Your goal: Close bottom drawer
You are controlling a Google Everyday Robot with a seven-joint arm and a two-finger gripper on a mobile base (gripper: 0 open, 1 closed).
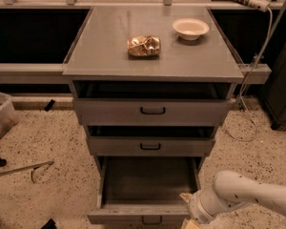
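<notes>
The bottom drawer (143,214) is the lowest of three grey cabinet drawers. It stands pulled far out, its dark empty box open to view, with a small black loop handle (151,220) on its flat front at the frame's lower edge. My white arm (248,194) comes in from the lower right. My gripper (189,213) is at the drawer's right front corner, mostly in view just above the frame edge. The two drawers above, the top drawer (152,111) and the middle drawer (150,146), stand slightly out.
The cabinet top (109,56) carries a crumpled golden bag (143,46) and a white bowl (190,28). A cable (248,113) hangs at the right. A clear bin (0,118) and loose tools (21,168) lie on the speckled floor at the left.
</notes>
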